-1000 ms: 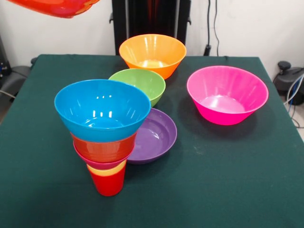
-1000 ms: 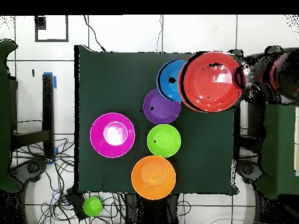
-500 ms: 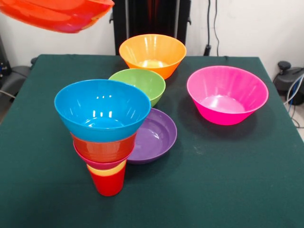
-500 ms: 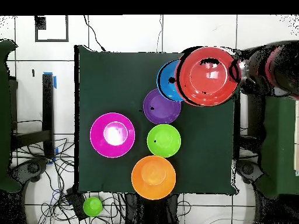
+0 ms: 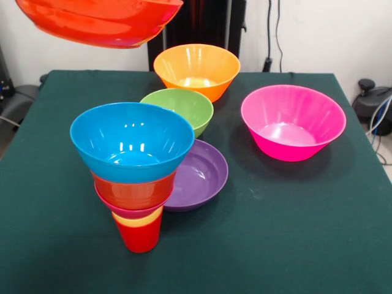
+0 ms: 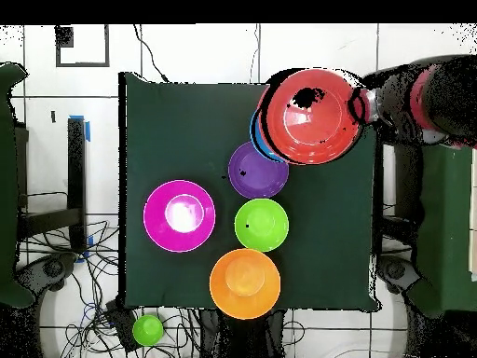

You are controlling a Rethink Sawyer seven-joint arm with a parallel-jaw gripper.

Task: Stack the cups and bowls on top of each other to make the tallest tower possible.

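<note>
The big orange-red bowl (image 5: 101, 21) has moved sideways and, in the overhead view, now almost covers the blue bowl (image 5: 131, 141) atop the tower (image 5: 136, 177) — lowering it seems next. The gripper is closed on its rim.

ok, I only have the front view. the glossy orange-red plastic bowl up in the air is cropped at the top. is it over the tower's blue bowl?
Observer: Nearly. Overhead, the orange-red bowl covers most of the blue plastic bowl; only a blue crescent shows.
Operator: what carries it?
Observer: The dark arm meets its rim opposite that crescent. The gripper is closed on the rim.
Operator: anything else outside my frame?
Observer: A small green round thing lies off the table among cables.
</note>
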